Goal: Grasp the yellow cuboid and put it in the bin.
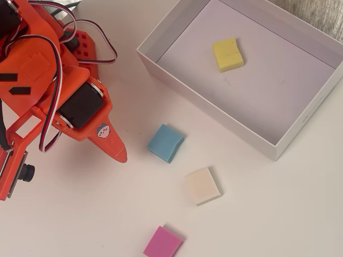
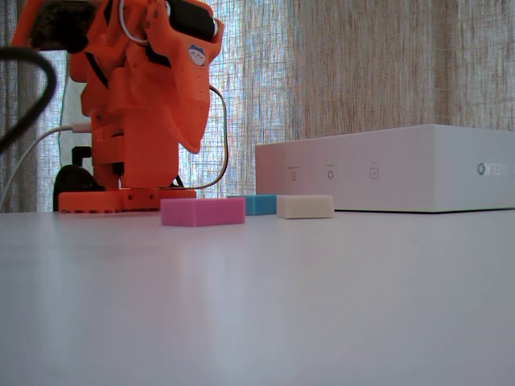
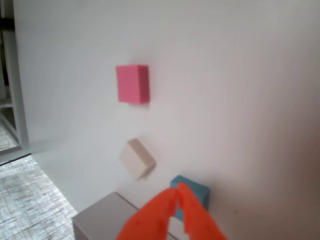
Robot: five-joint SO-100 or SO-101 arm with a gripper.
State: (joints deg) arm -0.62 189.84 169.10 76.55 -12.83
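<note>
The yellow cuboid [image 1: 228, 54] lies flat on the pale lavender floor inside the bin [image 1: 213, 114], near its far wall in the overhead view. The bin is a large white box at the upper right; in the fixed view [image 2: 386, 169] its side wall hides the cuboid. My orange gripper [image 1: 119, 152] is well left of the bin, above the bare table, and holds nothing. In the wrist view its two fingers meet at the tips [image 3: 178, 192], so it is shut. It hangs raised and folded back by the arm in the fixed view [image 2: 194, 145].
A blue block [image 1: 165, 142], a cream block [image 1: 203, 186] and a pink block [image 1: 162, 242] lie on the white table in front of the bin. The arm's base [image 2: 125, 199] stands at the back left. A curtain hangs behind the table.
</note>
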